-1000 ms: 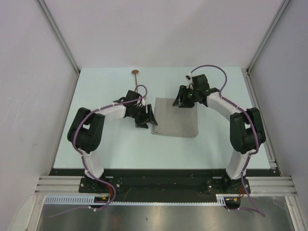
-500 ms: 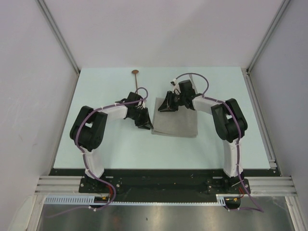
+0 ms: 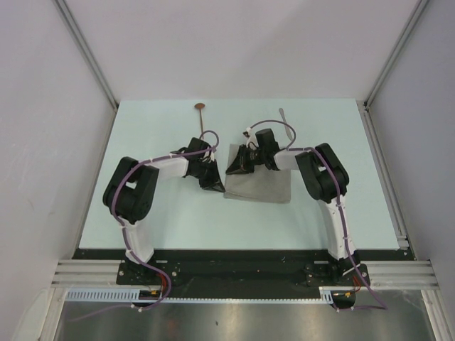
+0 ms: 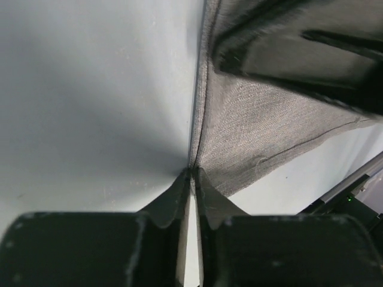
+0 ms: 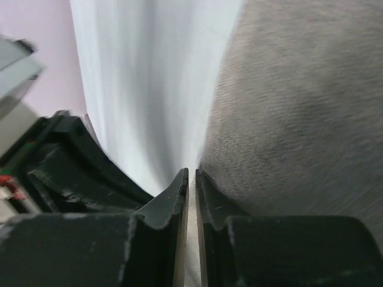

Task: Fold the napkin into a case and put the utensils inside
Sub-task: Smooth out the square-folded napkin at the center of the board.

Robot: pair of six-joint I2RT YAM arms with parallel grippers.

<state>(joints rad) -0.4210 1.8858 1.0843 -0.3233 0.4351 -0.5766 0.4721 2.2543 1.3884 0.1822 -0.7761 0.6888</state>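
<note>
Jaws of the left gripper (image 4: 192, 174) and right gripper (image 5: 192, 173) stand nearly closed, pinching the left edge of the soft grey-beige woven napkin (image 3: 266, 186).

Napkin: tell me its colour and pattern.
Grey-beige, plain woven napkin, no print; the left wrist view shows it best.

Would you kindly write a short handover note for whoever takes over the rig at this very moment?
Left tool: shut on the left edge of the grey-beige woven cloth napkin, near its front corner.
Right tool: shut on the same edge, about midway along.
Spoon with copper-brown bowl and dark handle and slender silver knife: on the pale table beyond the napkin, untouched.
Done: napkin edge pinched by both tools.
Left: fold the case, then put both utensils inside.
</note>
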